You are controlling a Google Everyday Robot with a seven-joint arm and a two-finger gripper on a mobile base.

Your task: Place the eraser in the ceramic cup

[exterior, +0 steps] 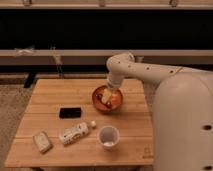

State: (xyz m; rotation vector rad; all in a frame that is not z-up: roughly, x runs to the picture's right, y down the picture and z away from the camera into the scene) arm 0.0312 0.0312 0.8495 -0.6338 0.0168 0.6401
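The eraser is a flat black block lying on the wooden table, left of centre. The ceramic cup is a small white round cup standing upright near the table's front edge, to the right of the eraser. My gripper hangs from the white arm over the orange-brown bowl, well behind the cup and to the right of the eraser. It is apart from both the eraser and the cup.
A white bottle lies on its side between the eraser and the cup. A pale beige packet lies at the front left. My white body fills the right side. A dark shelf runs behind the table.
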